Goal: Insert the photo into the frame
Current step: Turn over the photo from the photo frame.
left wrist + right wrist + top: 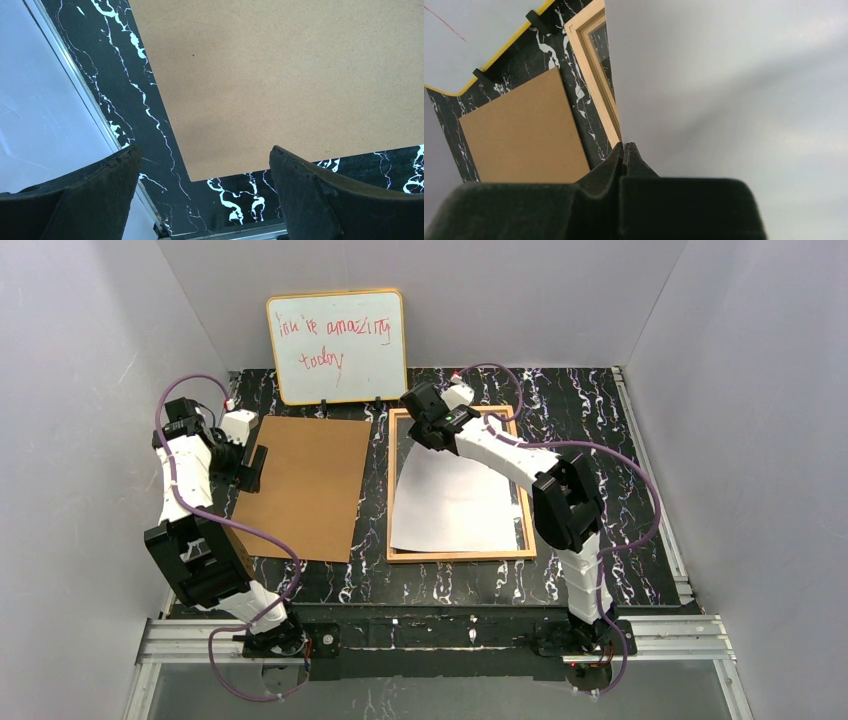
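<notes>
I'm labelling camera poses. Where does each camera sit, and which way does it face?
Top external: above and behind the robot, facing down on the table; left arm and right arm show.
Left wrist: on the left arm, facing down at the backing board corner; open left hand shows.
Right wrist: on the right arm, facing along the photo toward the frame; shut right hand shows.
Shared: both wrist views see the backing board.

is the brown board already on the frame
No, the brown board lies flat on the table to the left of the frame, apart from it.
</notes>
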You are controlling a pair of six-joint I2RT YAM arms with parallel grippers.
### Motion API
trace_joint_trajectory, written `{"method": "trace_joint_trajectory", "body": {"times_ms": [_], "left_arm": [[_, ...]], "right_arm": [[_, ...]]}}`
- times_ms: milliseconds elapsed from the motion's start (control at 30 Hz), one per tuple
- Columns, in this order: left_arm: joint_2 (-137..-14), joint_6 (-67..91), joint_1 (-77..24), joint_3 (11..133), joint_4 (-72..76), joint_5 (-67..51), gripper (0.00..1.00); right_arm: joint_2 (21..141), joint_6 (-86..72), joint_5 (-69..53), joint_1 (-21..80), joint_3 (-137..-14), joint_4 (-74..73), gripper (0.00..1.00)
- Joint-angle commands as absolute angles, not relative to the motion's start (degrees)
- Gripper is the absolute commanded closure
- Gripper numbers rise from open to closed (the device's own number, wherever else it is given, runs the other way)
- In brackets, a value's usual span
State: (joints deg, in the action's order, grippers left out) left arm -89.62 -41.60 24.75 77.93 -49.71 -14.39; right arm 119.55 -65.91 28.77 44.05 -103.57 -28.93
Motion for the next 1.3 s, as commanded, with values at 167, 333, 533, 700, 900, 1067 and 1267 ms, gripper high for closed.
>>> {"method": "trace_joint_trajectory", "body": {"times_ms": [167,333,533,700,900,1067,1267], "left_arm": [[-88.4,-43.0,24.7,76.6,-50.4,-14.3,0.02],[-88.3,-43.3,24.8,76.5,-50.3,-14.1,0.02],[-88.5,-43.2,24.8,76.9,-50.5,-14.4,0.02],[-88.6,-43.4,24.8,77.0,-50.5,-14.2,0.02],[-89.0,-43.0,24.7,78.0,-51.0,-14.7,0.02],[-88.9,-43.3,24.8,77.8,-51.2,-14.5,0.02],[-89.0,-43.4,24.8,77.6,-51.2,-14.5,0.02]], "right_arm": [[121.4,-68.0,34.1,45.2,-109.6,-31.5,0.99],[121.1,-63.4,32.4,45.2,-108.0,-29.6,0.99],[121.9,-56.5,31.3,45.2,-108.3,-31.2,0.99],[121.0,-51.9,33.2,45.1,-107.9,-32.5,0.99],[120.9,-49.0,32.6,44.6,-107.9,-32.7,0.99],[122.0,-47.0,30.9,44.6,-108.6,-33.6,0.99],[121.3,-47.2,29.5,44.5,-106.7,-31.7,0.79]]}}
